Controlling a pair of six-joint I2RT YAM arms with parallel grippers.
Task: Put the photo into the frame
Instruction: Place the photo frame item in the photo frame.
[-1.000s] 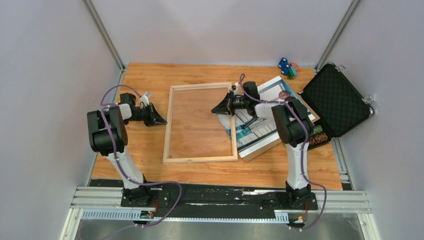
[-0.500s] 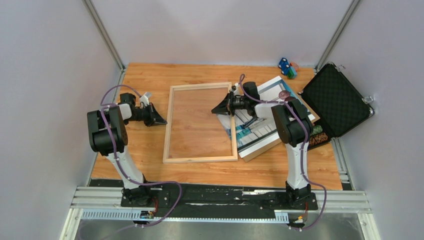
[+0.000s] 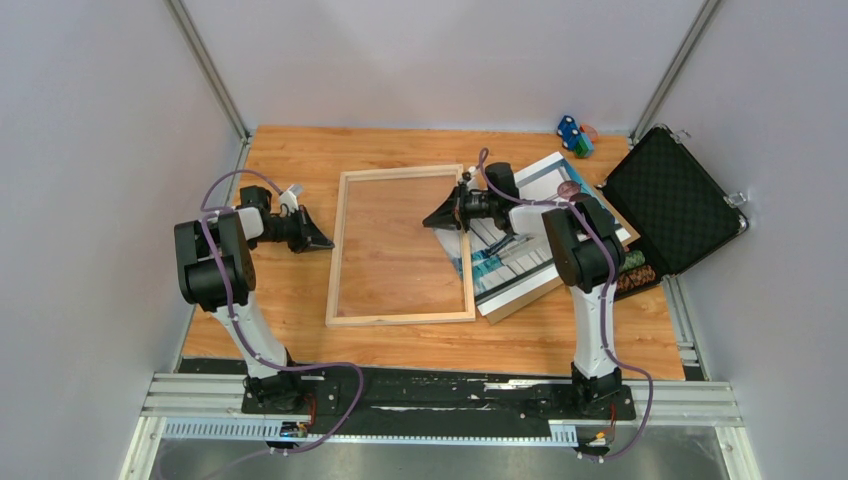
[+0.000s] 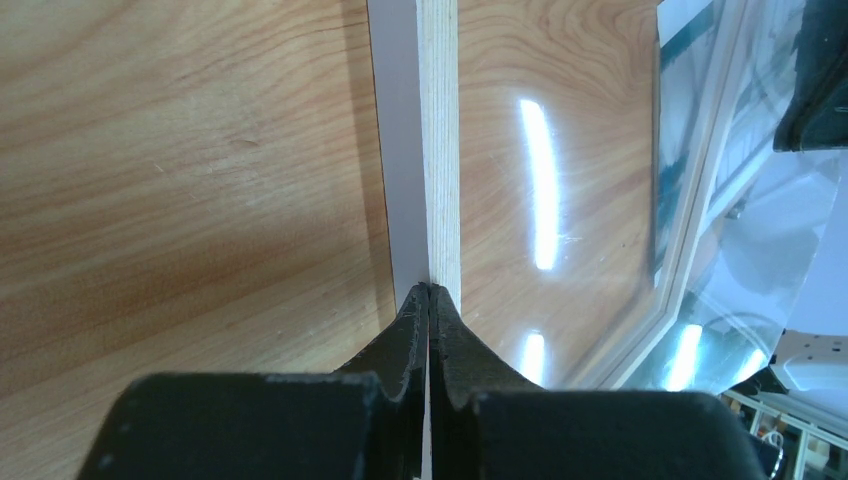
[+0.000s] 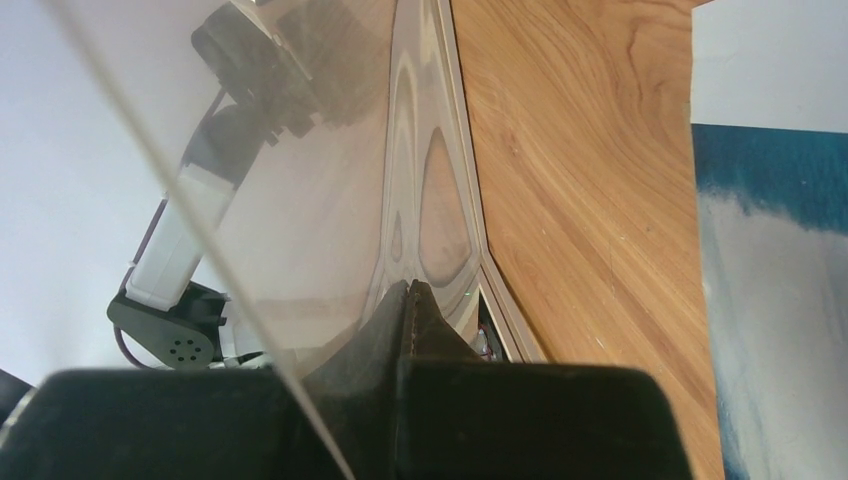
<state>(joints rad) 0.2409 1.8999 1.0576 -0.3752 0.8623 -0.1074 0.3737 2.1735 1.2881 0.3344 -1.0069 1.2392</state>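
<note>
The frame (image 3: 400, 319), pale wood with a clear pane, lies flat in the middle of the table. My left gripper (image 3: 326, 243) is shut, and its tips (image 4: 430, 290) press against the outer side of the frame's left rail (image 4: 438, 150). Shut too, my right gripper (image 3: 430, 221) pinches the pane's edge and points left, just inside the right rail. Its closed tips (image 5: 410, 287) sit at the glossy pane (image 5: 330, 200). The photo (image 3: 510, 262) lies right of the frame beneath the right arm; its teal and grey print (image 5: 770, 300) shows.
A brown backing board (image 3: 520, 300) lies under the photo. An open black case (image 3: 670, 200) stands at the right edge, with stacked chips (image 3: 636, 272) inside it. Small toy cars (image 3: 574, 135) sit at the back right. Grey walls close in on three sides.
</note>
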